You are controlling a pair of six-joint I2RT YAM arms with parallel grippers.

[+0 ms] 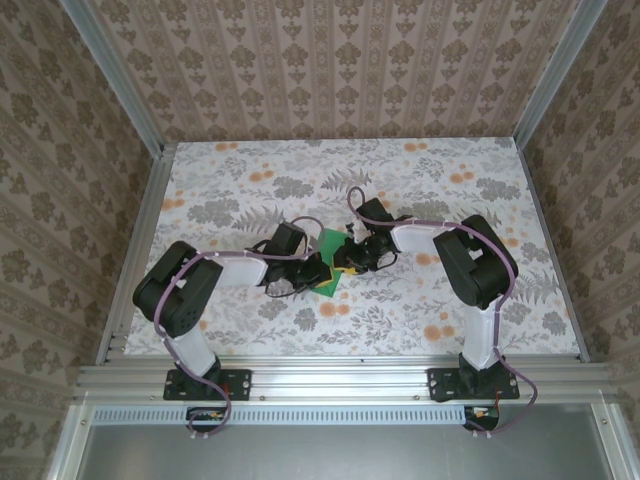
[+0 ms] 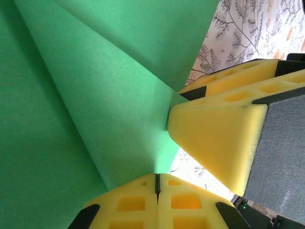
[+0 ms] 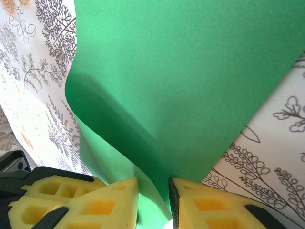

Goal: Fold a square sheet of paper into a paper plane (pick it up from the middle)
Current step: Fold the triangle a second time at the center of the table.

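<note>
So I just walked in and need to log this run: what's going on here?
The robot is working the green square sheet of paper, which is partly creased and curling up. The left gripper is shut on one edge. The right gripper straddles a curled fold; whether it pinches is unclear. No plane shape yet.

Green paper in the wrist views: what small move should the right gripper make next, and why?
Probably close the right gripper gently. Its jaws stand a little apart with a curled fold of the green paper between them, not yet pinched. The left gripper looks shut on the paper and steadies it. Closing would likely secure the fold.
</note>
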